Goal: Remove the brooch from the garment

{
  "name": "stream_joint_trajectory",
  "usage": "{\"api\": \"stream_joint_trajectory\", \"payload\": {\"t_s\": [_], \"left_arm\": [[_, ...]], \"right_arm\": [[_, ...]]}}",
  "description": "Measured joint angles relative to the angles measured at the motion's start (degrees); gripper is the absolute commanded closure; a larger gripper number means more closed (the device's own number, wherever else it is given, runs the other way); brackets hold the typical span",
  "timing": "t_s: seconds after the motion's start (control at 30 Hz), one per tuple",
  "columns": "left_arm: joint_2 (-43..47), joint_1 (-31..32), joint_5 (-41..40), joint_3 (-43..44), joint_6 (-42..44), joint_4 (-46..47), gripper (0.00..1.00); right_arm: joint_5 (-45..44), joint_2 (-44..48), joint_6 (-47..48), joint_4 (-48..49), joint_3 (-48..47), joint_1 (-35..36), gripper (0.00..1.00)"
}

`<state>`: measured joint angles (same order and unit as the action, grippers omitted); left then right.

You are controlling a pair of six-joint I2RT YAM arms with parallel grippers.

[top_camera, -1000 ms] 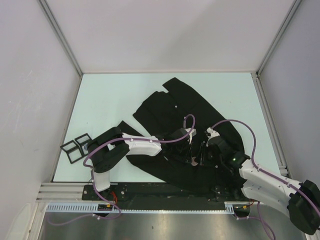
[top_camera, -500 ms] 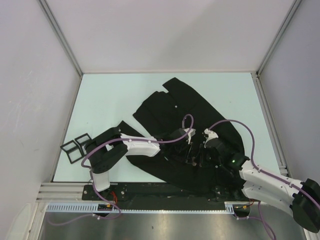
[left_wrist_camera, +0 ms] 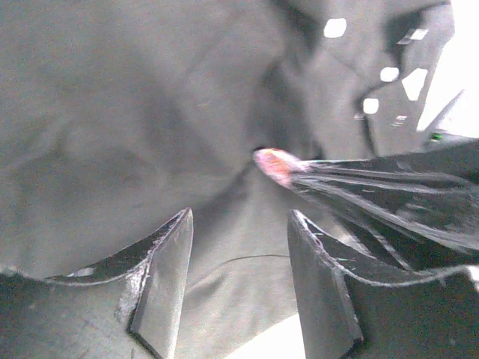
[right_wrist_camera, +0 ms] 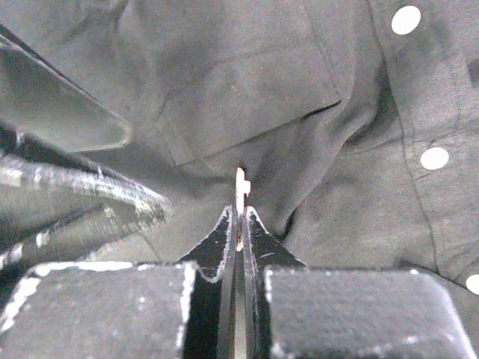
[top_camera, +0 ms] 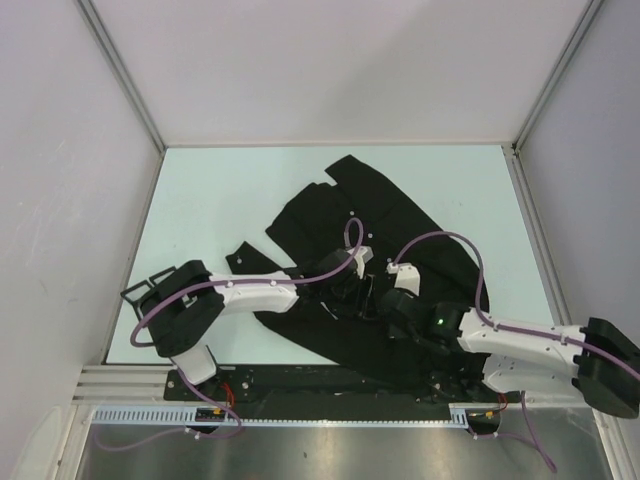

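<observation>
**Top view.** One shirt [top_camera: 385,205], black, long-sleeved, spread loose and rumpled on the pale counter [top_camera: 215,190]. The left arm [top_camera: 250,292] and right arm [top_camera: 520,345] reach in over the near half of the cloth. Their tips meet close together there, and the meeting point is too dark to read.

**Left wrist view.**
- Left end effector [left_wrist_camera: 239,277]: released, jaws apart, nothing between them, hovering just above the cloth.
- Brooch [left_wrist_camera: 273,161]: small and pink-red, just ahead of those jaws and sitting against the cloth.
- Right end effector [left_wrist_camera: 299,173]: comes in blurred from the right, with the brooch at its tip.

**Right wrist view.** The right end effector is clenched on the brooch, which shows edge-on as a thin pale sliver standing up between the fingertips. It lies just below the pocket [right_wrist_camera: 247,105], well left of the white buttons [right_wrist_camera: 435,158]. Folds of cloth run in towards it. I cannot tell whether it is pinned or already free.

**Handling (judged).**
- Brooch: light, thin, rigid and probably smooth, so likely to slip. Best held by its flat faces, as here.
- Shirt: soft and limp, and would lift along with any pull. Best pressed down or pinched beside the pin by the free end effector.
</observation>
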<state>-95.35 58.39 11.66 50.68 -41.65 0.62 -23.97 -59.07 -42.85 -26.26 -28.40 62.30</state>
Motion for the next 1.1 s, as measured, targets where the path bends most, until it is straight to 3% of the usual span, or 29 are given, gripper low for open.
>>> {"api": "stream_joint_trajectory", "payload": {"t_s": [0.3, 0.53, 0.73, 0.93, 1.1], "left_arm": [[1.18, -3.28, 0.33, -5.09, -0.52, 0.11, 0.43], [3.02, -3.48, 0.57, -5.27, -0.52, 0.39, 0.42], [3.06, -3.48, 2.16, -5.25, -0.55, 0.76, 0.38], [3.06, -3.28, 3.17, -5.25, -0.98, 1.99, 0.3], [2.78, -2.49, 2.43, -3.78, -1.11, 1.68, 0.31]], "right_arm": [[-5.03, -10.1, -1.7, 1.36, -4.72, 5.38, 0.78], [-2.6, -10.25, -1.62, 3.1, -4.72, 5.95, 0.57], [-1.27, -6.23, -1.51, 3.43, -4.72, 5.9, 0.48], [0.81, -0.68, -1.25, 2.19, -4.68, 5.22, 0.47], [3.1, 3.91, -1.79, -0.04, -3.61, 1.6, 0.55]]}}
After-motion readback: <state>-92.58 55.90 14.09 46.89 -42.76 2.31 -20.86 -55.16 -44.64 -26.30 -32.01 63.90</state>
